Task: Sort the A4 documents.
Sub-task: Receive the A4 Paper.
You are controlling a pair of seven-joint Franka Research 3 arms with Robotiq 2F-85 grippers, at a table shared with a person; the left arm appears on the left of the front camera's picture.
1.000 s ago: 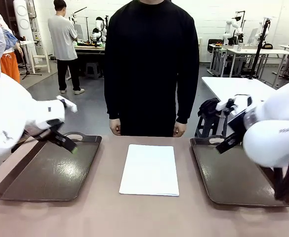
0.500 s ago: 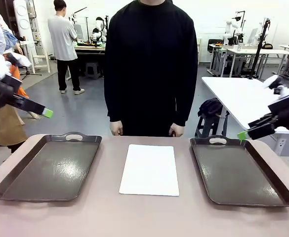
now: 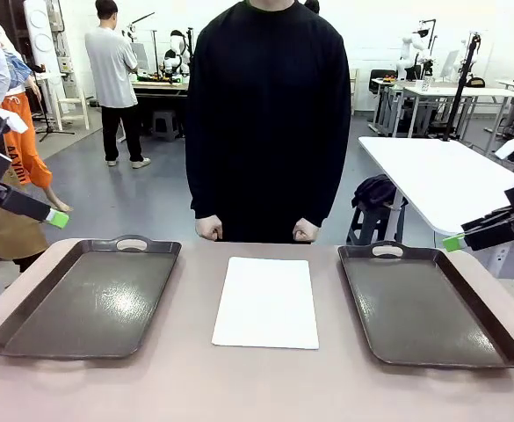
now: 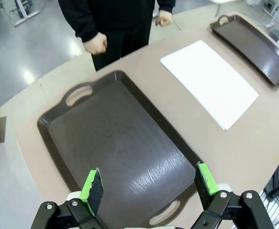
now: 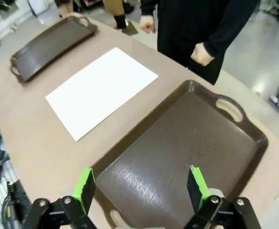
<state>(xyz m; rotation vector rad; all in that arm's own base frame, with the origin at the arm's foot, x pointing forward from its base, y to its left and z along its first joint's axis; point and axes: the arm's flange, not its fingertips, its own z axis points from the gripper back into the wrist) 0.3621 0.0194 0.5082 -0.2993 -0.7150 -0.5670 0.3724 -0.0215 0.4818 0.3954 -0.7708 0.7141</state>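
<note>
The left claw point(image 3: 54, 217), jaws apart and holding nothing, sits at the left edge. The right claw point(image 3: 454, 242) is the same at the right edge. The left tray point(image 3: 90, 303) and right tray point(image 3: 423, 308) are bare. The papers point(image 3: 267, 301) lie mid-frame between them on the tabletop point(image 3: 265, 387). A second ago both claws hung low over the trays.

Open-plan research lab.
Behind the person in black point(image 3: 270, 114), white work tables point(image 3: 432, 176) stand on a bare grey floor point(image 3: 151, 198), with a cluttered bench point(image 3: 160, 83), a black equipment stand point(image 3: 461, 83) and another person point(image 3: 113, 79) farther behind.

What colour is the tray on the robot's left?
Dark brown, with a slight sheen. The left tray shows best in the left wrist view.
</note>
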